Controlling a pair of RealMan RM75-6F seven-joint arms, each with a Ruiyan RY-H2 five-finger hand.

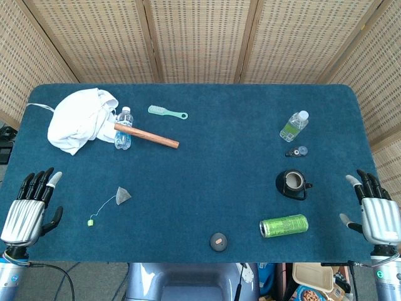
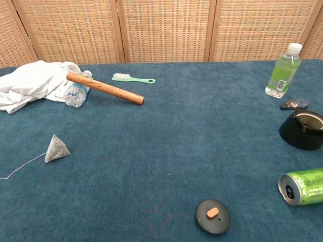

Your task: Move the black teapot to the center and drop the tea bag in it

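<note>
Nothing gripped yet, both left hand [image 1: 28,210] and right hand [image 1: 376,210] spread and empty, black teapot [image 1: 292,184] lidless at three o'clock, best grasped low round the body, slid centreward upright.

Black teapot [image 1: 292,184] lidless at table's right; tea bag [image 1: 123,196] left; both hands empty, fingers spread.
</note>
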